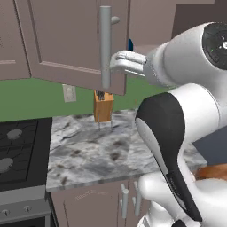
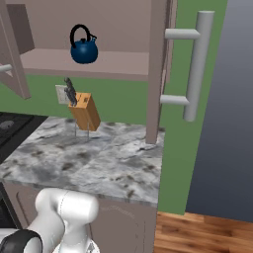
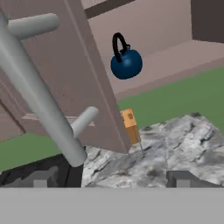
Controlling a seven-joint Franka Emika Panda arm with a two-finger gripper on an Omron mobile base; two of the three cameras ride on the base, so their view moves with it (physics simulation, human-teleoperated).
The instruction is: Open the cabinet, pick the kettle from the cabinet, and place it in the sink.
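Note:
The wall cabinet stands open, with the left door (image 1: pixel 66 40) swung out toward me and the right door (image 2: pixel 157 69) swung wide. On the shelf (image 2: pixel 113 62) inside sits the blue kettle (image 2: pixel 83 47) (image 3: pixel 126 63); just a blue sliver of it (image 1: pixel 130 44) peeks past the left door's edge. My gripper (image 1: pixel 114 62) (image 3: pixel 111 180) is open, right beside the left door's grey bar handle (image 1: pixel 105 46) (image 3: pixel 39 96), holding nothing. The kettle is farther in, beyond the door edge. The sink is out of view.
A wooden knife block (image 1: pixel 103 106) (image 2: pixel 85 111) stands on the marble counter (image 1: pixel 102 150) below the cabinet. A black stovetop (image 1: pixel 17 150) lies to the left. The right door's handle (image 2: pixel 197 64) juts out toward the wooden floor (image 2: pixel 202 232) on the right.

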